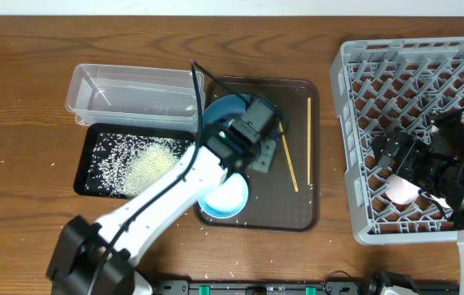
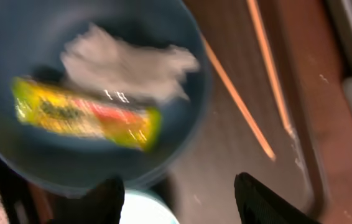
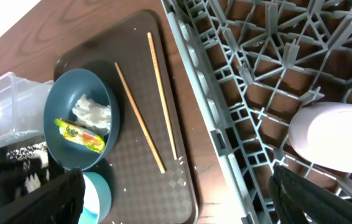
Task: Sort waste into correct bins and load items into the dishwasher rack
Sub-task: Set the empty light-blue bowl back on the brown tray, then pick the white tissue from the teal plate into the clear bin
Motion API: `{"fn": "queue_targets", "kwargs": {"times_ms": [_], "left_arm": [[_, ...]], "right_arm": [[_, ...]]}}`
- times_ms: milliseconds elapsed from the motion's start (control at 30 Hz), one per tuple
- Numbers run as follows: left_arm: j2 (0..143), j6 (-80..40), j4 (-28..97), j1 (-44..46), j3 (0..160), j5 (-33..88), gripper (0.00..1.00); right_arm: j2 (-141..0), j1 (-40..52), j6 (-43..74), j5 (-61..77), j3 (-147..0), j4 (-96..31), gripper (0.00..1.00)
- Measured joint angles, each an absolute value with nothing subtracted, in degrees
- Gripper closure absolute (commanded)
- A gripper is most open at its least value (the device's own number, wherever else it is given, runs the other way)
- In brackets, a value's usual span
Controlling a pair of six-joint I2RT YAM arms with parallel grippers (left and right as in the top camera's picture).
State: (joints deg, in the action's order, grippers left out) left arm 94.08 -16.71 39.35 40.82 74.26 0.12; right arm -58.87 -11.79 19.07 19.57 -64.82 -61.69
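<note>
The dark-blue bowl point(image 1: 220, 111) sits on the brown tray and holds the white tissue point(image 2: 123, 62) and the yellow-green wrapper point(image 2: 86, 115). All three also show in the right wrist view: bowl point(image 3: 70, 93), tissue point(image 3: 93, 112), wrapper point(image 3: 79, 135). My left gripper point(image 2: 179, 199) hovers open and empty over the bowl's near rim, above the light-blue bowl point(image 1: 225, 199). Two chopsticks point(image 1: 309, 135) point(image 1: 288, 164) lie on the tray. A pale pink cup point(image 3: 341, 137) sits upside down in the grey rack point(image 1: 416, 90). My right gripper point(image 3: 176, 199) is open and empty above the rack's left edge.
The clear tub point(image 1: 134, 88) stands at the back left. The black tray point(image 1: 134, 162) in front of it holds rice grains. The brown serving tray point(image 1: 302, 205) lies mid-table, with a few loose grains on it and on the wood near the front edge.
</note>
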Motion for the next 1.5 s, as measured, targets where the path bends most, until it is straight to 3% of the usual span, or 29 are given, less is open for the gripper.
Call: {"fn": "queue_targets", "kwargs": {"times_ms": [100,267,467,533,633,700,733,900,1233,1467,1500], "left_arm": [[98.8,-13.6,34.0,38.0,74.3,-0.7,0.39],[108.5,-7.0,25.6,35.7,74.3,-1.3,0.27],[113.6,-3.1,21.0,35.8,74.2,-1.5,0.26],[114.6,-2.7,20.3,35.8,74.2,-1.5,0.36],[115.7,-2.3,20.3,35.8,74.2,-1.6,0.74],[115.8,-2.1,20.2,35.9,74.2,-1.3,0.91],[115.7,-2.6,20.3,36.0,74.2,-1.3,0.94],[112.7,-4.3,23.7,35.9,74.2,-1.5,0.94],[89.0,-5.4,26.6,30.7,75.7,-1.8,0.94],[93.1,-4.8,23.7,20.4,75.7,-2.1,0.94],[94.1,-4.7,22.7,18.6,75.6,-2.1,0.90]], "right_arm": [[-58.9,-11.8,19.1,19.6,-64.8,-61.7,0.07],[-58.9,-11.8,19.1,19.6,-64.8,-61.7,0.07],[-58.9,-11.8,19.1,19.5,-64.8,-61.7,0.07],[-58.9,-11.8,19.1,19.5,-64.8,-61.7,0.07],[-58.9,-11.8,19.1,19.5,-64.8,-61.7,0.07],[-58.9,-11.8,19.1,19.5,-64.8,-61.7,0.06],[-58.9,-11.8,19.1,19.5,-64.8,-61.7,0.06],[-58.9,-11.8,19.1,19.5,-64.8,-61.8,0.06],[-58.9,-11.8,19.1,19.5,-64.8,-61.8,0.06],[-58.9,-11.8,19.1,19.5,-64.8,-62.0,0.06],[-58.9,-11.8,19.1,19.5,-64.8,-62.1,0.06]]}}
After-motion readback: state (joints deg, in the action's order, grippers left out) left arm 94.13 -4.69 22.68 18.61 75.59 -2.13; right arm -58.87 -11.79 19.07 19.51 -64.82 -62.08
